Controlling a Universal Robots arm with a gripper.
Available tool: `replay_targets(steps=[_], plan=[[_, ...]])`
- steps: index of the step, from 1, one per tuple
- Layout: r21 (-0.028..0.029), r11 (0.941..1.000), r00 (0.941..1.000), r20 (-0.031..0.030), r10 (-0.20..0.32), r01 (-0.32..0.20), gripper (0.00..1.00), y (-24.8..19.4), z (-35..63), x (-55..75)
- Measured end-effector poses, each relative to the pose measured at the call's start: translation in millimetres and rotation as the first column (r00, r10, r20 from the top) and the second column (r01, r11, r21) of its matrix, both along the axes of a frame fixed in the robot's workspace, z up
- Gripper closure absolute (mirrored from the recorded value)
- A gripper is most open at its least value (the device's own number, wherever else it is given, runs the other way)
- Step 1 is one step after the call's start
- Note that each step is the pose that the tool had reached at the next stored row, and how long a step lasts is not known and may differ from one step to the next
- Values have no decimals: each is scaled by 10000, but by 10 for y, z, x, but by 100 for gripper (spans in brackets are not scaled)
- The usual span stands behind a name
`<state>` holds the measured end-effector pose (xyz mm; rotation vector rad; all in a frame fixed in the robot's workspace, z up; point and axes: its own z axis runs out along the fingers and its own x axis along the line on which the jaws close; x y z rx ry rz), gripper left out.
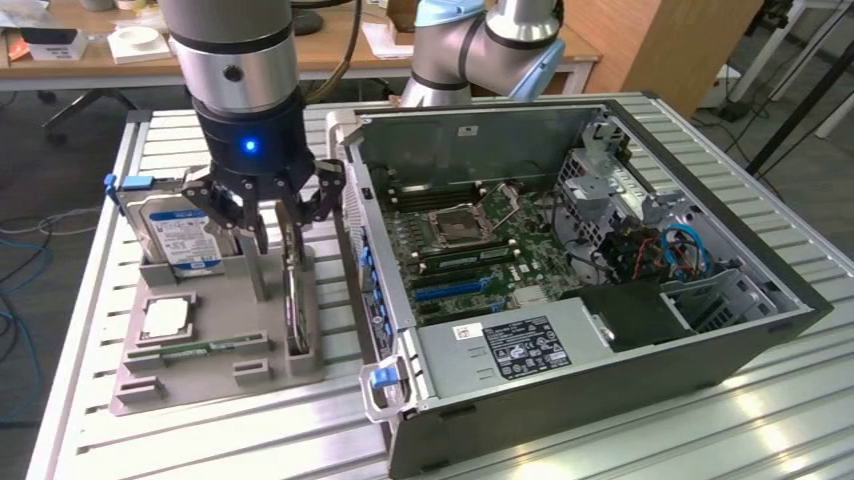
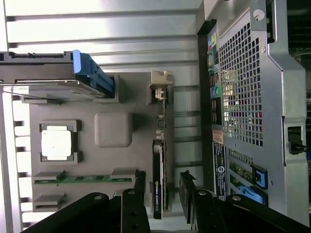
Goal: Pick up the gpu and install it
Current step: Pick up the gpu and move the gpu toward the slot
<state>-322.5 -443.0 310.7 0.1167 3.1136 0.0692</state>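
The gpu (image 1: pixel 295 300) stands on its long edge in a slot of the grey holder tray (image 1: pixel 200 378), on the side nearest the open computer case (image 1: pixel 747 330). My gripper (image 1: pixel 280 225) hangs just above it, open, one finger on each side of the card's upper edge. In the wrist view the gpu (image 2: pixel 157 180) shows edge-on, black cooler edge with white lettering and its bracket end toward the tray's far end. My gripper (image 2: pixel 163 194) straddles it there, and the fingertips (image 2: pixel 140 183) stand apart from the card. Blue slots (image 1: pixel 447 288) lie on the motherboard inside the case.
The tray (image 2: pixel 97 160) also holds a hard drive with a blue-white label (image 1: pixel 187 235), a processor (image 1: pixel 167 318) and a memory stick (image 1: pixel 200 349). The case's rear panel (image 2: pixel 248 97) stands close beside the tray. Everything rests on a slatted metal table (image 1: pixel 747 420).
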Motion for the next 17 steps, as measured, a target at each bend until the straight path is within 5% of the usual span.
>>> replay_targets(steps=[17], plan=[[0,10000,10000,0,0,0,59,-2,-215,0]])
